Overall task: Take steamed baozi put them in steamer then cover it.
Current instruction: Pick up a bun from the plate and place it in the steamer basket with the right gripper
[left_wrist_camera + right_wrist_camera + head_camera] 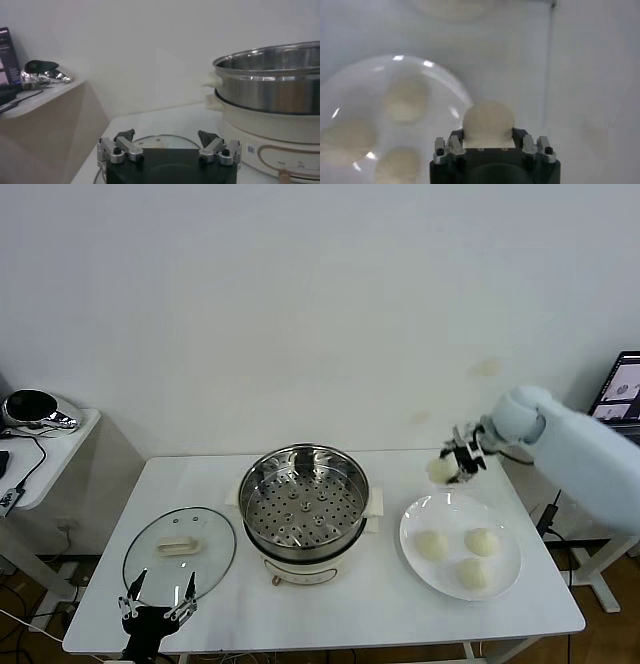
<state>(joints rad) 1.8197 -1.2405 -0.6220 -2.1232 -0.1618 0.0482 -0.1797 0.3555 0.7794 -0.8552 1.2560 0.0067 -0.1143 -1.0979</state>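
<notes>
Three buns (461, 556) lay on the white plate (508, 582) at the right side of the worktop (350, 614), well apart from one another. Fourth bun (441, 470) clamped between the fingers of the right gripper (452, 465), lifted above the far edge of the plate, clear of the worktop. Seen from the right wrist, same bun (488, 123) bulged out past the gripper body (491, 140), its lower half hidden behind it; plate (452, 90) and its three buns (404, 98) showed only as soft pale blurs below.

Steamer (303, 504) stood at the middle of the worktop, uncovered, holed tray (302, 512) bare inside. From the left wrist only part of the steamer (270, 95) showed, cut off by the frame, inside not visible.

Lid (180, 548) lay flat on the worktop just left of the steamer, handle up. Left gripper (158, 599) hung well above the near rim of the lid, fingers spread wide and holding nothing; arm behind it mostly cut off by the frame. In the left wrist view only a thin arc of the lid (160, 139) peeked out beyond the gripper (167, 144). The fingertips did not touch the glass.

Dark rounded object (32, 410) sat on a side shelf (60, 454) at far left, too small to identify.
</notes>
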